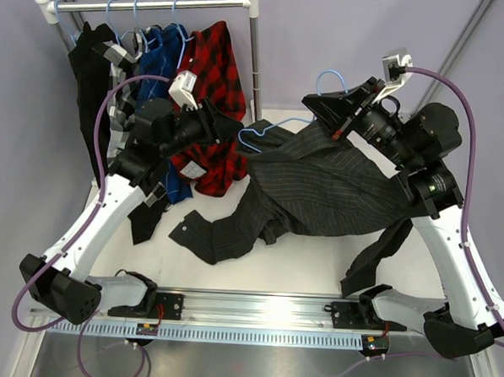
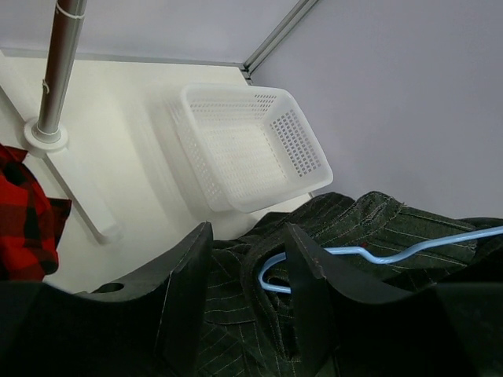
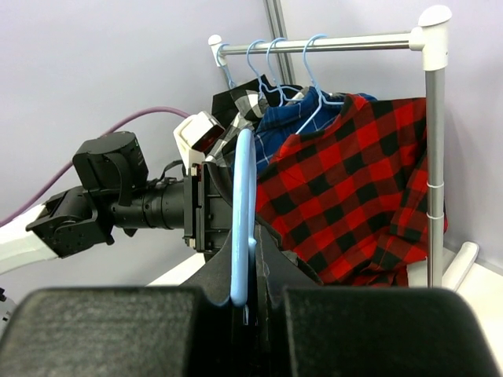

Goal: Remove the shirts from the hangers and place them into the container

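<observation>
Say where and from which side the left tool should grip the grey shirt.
Probably the raised fold beside the hanger's free end, approached from the left and straddled. The shirt bunches into a ridge there, while the right tool holds the hanger up.

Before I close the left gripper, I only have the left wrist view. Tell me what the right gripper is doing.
Observer: The right gripper is shut on the light-blue hanger, holding it raised.
Operator: Give me the shirt's lay.
Observer: The charcoal shirt drapes from that hanger onto the table, one sleeve spread toward the near edge.
Operator: Now the rail.
Observer: Four hanger hooks show on the rail; the red plaid shirt hangs outermost on the robot's right.
</observation>
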Motion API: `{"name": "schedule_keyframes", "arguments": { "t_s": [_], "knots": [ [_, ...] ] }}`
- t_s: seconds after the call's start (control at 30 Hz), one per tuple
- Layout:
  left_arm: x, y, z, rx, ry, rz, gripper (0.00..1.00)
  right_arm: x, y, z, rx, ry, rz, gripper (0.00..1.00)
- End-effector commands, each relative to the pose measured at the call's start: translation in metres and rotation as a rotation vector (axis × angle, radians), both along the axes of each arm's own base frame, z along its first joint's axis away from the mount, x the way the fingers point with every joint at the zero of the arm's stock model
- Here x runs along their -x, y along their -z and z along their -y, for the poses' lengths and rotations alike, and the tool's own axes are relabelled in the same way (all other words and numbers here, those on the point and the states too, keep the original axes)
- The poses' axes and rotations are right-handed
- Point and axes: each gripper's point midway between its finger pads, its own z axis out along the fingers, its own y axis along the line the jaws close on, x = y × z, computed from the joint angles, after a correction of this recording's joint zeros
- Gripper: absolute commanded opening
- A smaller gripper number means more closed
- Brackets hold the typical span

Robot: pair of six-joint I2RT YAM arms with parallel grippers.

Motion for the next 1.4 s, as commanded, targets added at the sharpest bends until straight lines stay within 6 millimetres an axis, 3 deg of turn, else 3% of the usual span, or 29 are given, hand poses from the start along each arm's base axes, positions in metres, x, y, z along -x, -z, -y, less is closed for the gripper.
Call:
{"name": "schedule_keyframes", "arguments": {
  "t_s": [0.0, 0.1, 0.33, 0.5, 0.6, 0.63, 0.7, 0.77, 0.8, 0.87, 0.9, 1.13, 1.37],
  "knots": [
    [0.011, 0.005, 0.004, 0.006, 0.048, 0.003, 0.47, 0.019, -0.058, 0.012, -0.084, 0.013, 0.171, 0.0],
    [0.012, 0.027, 0.002, -0.001, 0.039, -0.056, 0.47, 0.019, -0.067, 0.015, -0.086, 0.031, 0.194, 0.0],
    [0.017, 0.039, 0.004, 0.015, 0.053, -0.101, 0.47, 0.016, -0.075, 0.014, -0.094, 0.032, 0.209, 0.0],
    [0.02, 0.022, 0.011, 0.061, 0.093, -0.071, 0.47, 0.016, -0.079, 0.01, -0.11, 0.007, 0.217, 0.0],
    [0.017, 0.005, -0.001, 0.032, 0.041, 0.018, 0.49, 0.014, -0.075, 0.006, -0.097, -0.005, 0.21, 0.0],
    [0.021, 0.002, -0.011, -0.002, 0.018, 0.036, 0.59, 0.013, -0.071, 0.006, -0.089, -0.006, 0.199, 0.0],
    [0.017, -0.022, -0.038, -0.124, -0.044, 0.17, 0.64, 0.011, -0.062, 0.004, -0.059, -0.009, 0.182, 0.0],
    [0.03, -0.033, -0.054, -0.237, -0.04, 0.258, 0.72, 0.015, -0.053, -0.002, -0.03, -0.052, 0.165, 0.0],
    [0.034, -0.05, -0.062, -0.332, -0.031, 0.377, 0.77, 0.017, -0.049, -0.005, -0.017, -0.074, 0.16, 0.0],
    [0.05, -0.052, -0.064, -0.429, 0.049, 0.441, 0.83, 0.022, -0.038, -0.013, 0.015, -0.143, 0.146, 0.0],
    [0.061, -0.069, -0.059, -0.47, 0.119, 0.545, 0.85, 0.023, -0.034, -0.016, 0.028, -0.166, 0.139, 0.0],
    [0.107, -0.091, -0.015, -0.376, 0.529, 0.732, 0.88, 0.034, -0.009, -0.045, 0.1, -0.429, 0.1, 0.0],
    [0.114, -0.087, 0.009, -0.297, 0.699, 0.713, 0.88, 0.038, -0.013, -0.051, 0.105, -0.502, 0.113, 0.0]
  ]
}}
